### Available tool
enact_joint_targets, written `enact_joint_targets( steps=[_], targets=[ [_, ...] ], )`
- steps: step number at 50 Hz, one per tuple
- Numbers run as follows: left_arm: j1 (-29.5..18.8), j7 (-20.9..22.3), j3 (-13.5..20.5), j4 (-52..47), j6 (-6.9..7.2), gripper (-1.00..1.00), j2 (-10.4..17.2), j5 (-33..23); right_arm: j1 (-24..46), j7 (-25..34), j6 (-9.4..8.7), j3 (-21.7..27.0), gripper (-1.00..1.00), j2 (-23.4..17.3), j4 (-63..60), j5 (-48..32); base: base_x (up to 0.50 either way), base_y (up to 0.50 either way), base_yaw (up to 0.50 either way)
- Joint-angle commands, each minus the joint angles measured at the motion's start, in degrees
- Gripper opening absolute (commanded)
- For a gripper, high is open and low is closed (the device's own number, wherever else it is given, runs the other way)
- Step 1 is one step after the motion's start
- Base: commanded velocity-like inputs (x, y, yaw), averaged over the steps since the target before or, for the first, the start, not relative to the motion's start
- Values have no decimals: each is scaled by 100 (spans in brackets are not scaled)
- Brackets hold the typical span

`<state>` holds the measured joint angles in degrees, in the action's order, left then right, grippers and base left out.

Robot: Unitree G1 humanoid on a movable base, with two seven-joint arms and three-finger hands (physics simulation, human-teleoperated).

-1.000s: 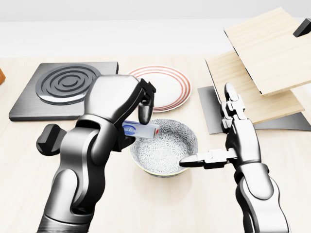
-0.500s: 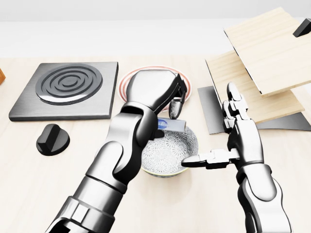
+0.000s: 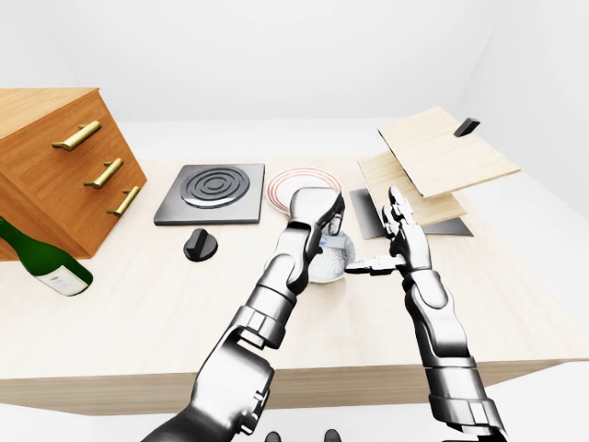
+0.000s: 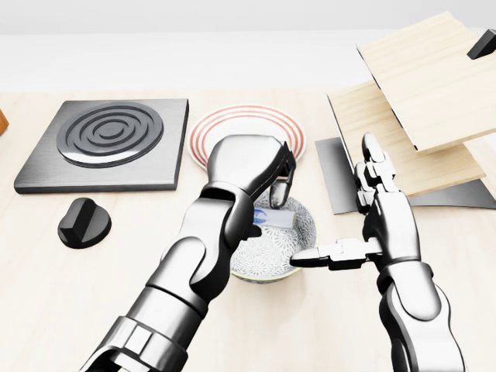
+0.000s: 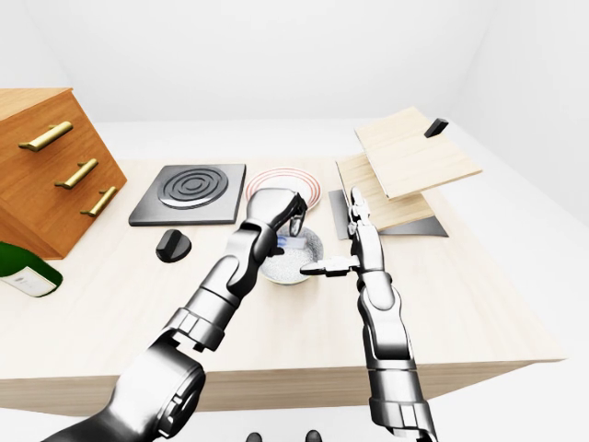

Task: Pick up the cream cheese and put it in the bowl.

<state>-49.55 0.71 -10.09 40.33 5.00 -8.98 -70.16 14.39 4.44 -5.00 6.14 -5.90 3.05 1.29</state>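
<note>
The patterned bowl (image 4: 298, 244) stands on the wooden table in the middle of the head view. The cream cheese (image 4: 273, 220), a small white and blue pack, is inside the bowl's rim, just above its floor. My left hand (image 4: 276, 203) reaches over the bowl from the left, and its fingers (image 4: 281, 191) curl down onto the pack. My right hand (image 4: 335, 208) is open to the right of the bowl. Its thumb (image 4: 310, 258) points at the bowl's right rim and its fingers stand upright. My left forearm hides the bowl's left side.
A red-ringed plate (image 4: 232, 122) lies just above the bowl. A black hob (image 4: 105, 139) and a black knob (image 4: 84, 222) are at the left. Stacked wooden boards (image 4: 418, 85) lie on a dark mat at the right. A wooden drawer cabinet (image 3: 55, 166) and a wine bottle (image 3: 41, 262) are at the far left.
My left hand carried the cream cheese rightward over the bowl and then lowered it inside the rim. The right hand stayed still.
</note>
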Motion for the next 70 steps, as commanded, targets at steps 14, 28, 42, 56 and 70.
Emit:
enact_joint_targets(
  steps=[14,28,42,56,70],
  targets=[
    [-50,-268,-56,224,0,-100,-208,127,78,-40,0,-14,100,-5,101,48,0,0,0],
    [-154,-438,-40,496,0,-100,-255,173,88,-38,0,-26,100,1,142,33,0,0,0],
    [-256,-568,-30,717,0,-100,-216,178,81,-34,0,-26,100,2,133,28,0,0,0],
    [-434,-805,-19,1168,0,-100,-167,198,90,-33,0,-29,100,7,168,30,0,0,0],
    [-339,-803,1,819,0,100,-66,3,95,-26,0,-33,100,6,175,23,0,0,0]
  ],
)
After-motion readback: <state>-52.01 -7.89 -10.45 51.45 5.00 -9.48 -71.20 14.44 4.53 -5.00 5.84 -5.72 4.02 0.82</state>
